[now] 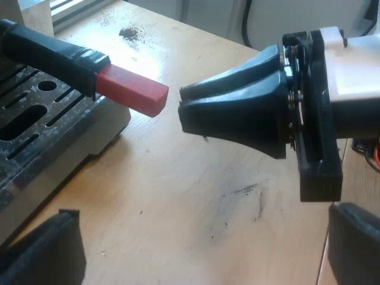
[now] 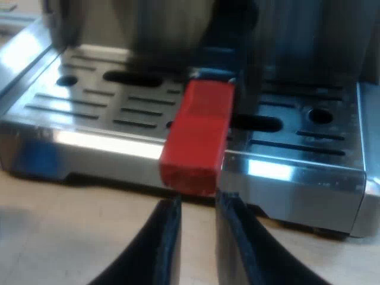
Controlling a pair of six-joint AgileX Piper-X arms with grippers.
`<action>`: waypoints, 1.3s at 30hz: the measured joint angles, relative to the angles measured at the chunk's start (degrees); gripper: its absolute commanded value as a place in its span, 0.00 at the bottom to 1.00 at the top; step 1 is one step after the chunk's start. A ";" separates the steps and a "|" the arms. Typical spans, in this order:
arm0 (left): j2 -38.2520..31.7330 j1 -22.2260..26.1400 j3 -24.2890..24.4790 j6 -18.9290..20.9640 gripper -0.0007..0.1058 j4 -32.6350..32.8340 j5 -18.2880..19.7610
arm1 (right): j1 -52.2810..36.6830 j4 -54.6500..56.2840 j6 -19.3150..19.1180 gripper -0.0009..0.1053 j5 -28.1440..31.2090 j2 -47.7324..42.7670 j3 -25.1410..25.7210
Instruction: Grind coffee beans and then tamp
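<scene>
The holder's dark handle [image 1: 53,50] juts out over the espresso machine's drip tray [image 1: 35,119] and ends in a red block [image 1: 132,90]. My right gripper [image 1: 181,100] sits level with that red end, a small gap away, its two black fingers pressed almost together. Seen from the right wrist, the red end [image 2: 199,136] faces me over the slotted tray [image 2: 107,101], with my right gripper [image 2: 198,202] just short of it and lower, holding nothing. My left gripper [image 1: 205,219] hangs open over the wooden table, its fingers [image 1: 41,249] far apart.
The table [image 1: 178,190] is bare wood with dark smudges, and a patch of spilled coffee grounds [image 1: 129,32] lies beyond the handle. The machine's metal base edge [image 2: 285,184] stands close to my right fingers.
</scene>
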State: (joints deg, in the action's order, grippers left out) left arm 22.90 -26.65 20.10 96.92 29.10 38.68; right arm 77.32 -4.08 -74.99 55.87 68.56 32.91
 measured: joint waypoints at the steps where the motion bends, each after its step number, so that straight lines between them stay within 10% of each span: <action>1: 0.00 0.00 0.00 0.00 0.81 0.00 0.00 | -0.32 -0.23 0.10 0.19 0.01 0.00 0.00; 27: 0.00 0.00 0.00 0.00 0.80 0.00 1.45 | -4.74 -6.26 -2.15 0.19 -0.48 4.10 -0.23; 39: 0.00 0.00 0.00 0.00 0.80 0.00 1.45 | -5.56 -12.78 -13.08 0.19 -1.08 4.66 -1.07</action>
State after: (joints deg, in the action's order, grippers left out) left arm 22.90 -26.65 20.10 96.92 29.10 40.14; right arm 71.75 -16.86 -88.07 54.79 73.23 31.84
